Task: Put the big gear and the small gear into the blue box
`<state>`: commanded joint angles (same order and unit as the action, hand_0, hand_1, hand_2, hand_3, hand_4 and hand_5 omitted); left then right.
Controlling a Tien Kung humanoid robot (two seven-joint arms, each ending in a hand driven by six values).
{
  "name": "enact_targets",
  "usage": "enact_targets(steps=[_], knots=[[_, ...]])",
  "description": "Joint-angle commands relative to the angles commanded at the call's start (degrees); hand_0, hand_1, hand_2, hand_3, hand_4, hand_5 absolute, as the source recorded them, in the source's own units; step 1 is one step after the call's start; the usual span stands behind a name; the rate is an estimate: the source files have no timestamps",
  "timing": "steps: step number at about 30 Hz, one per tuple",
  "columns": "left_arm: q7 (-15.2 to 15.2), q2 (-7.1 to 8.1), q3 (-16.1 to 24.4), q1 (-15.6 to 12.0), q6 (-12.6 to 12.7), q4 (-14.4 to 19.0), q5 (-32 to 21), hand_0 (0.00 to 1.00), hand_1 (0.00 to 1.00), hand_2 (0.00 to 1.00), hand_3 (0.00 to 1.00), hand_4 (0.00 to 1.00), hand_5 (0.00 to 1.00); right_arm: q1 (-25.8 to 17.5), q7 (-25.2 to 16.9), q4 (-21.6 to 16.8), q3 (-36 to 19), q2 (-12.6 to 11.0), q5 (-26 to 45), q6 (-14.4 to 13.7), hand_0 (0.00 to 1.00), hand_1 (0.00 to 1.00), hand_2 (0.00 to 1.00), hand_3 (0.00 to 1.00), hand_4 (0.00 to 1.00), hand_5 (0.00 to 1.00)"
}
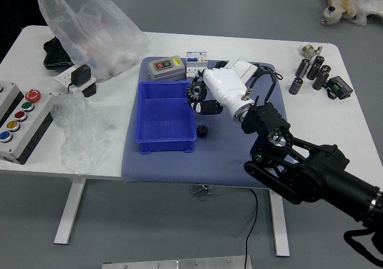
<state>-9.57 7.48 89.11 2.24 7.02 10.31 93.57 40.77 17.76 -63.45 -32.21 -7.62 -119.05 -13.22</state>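
2 gears (196,91), 1 blue box (166,121), 4 black cylinders (322,78), 1 blue mat (218,168), 1 robot hand (222,89)

On the white table (359,131), a blue-grey mat (173,167) bears, along its far edge, a grey case with a yellow label (166,69) and a blue-and-white block (196,57) just beside it. At the left, a clear plastic bag (99,33) stands near a black pouch (55,55); nearer, crumpled clear film (84,134) lies beside a push-button control box (43,110). At the right are four dark cylinders (314,67) and a small metal fitting (309,50). A black cable (256,212) hangs below.
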Motion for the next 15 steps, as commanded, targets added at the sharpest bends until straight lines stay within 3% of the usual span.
enact_targets(steps=[1, 6, 7, 15], knots=[[0.02, 0.00, -0.05, 0.03, 0.00, 0.00, -0.05, 0.619, 0.471, 0.502, 0.655, 0.693, 0.278, 0.19, -0.01, 0.49, 0.72, 0.28, 0.19, 0.44, 0.563, 0.638, 0.604, 0.626, 0.546, 0.007], [-0.04, -0.01, -0.11, 0.06, 0.01, 0.00, -0.02, 0.619, 0.471, 0.502, 0.655, 0.693, 0.278, 0.98, -0.04, 2.85, 3.66, 1.35, 1.02, 1.73, 0.563, 0.638, 0.604, 0.626, 0.546, 0.007], [-0.05, -0.01, -0.11, 0.06, 0.02, 0.00, -0.01, 0.619, 0.470, 0.501, 0.655, 0.693, 0.278, 1.05, -0.15, 3.03, 3.97, 1.48, 1.09, 1.65, 0.633, 0.702, 0.677, 0.644, 0.516, 0.056], [-0.10, -0.13, -0.12, 0.11, -0.01, 0.00, 0.09, 0.620, 0.470, 0.501, 0.655, 0.693, 0.278, 1.48, -2.11, 3.33, 5.21, 2.03, 1.90, -1.38, 0.648, 0.719, 0.685, 0.637, 0.474, 0.078]])
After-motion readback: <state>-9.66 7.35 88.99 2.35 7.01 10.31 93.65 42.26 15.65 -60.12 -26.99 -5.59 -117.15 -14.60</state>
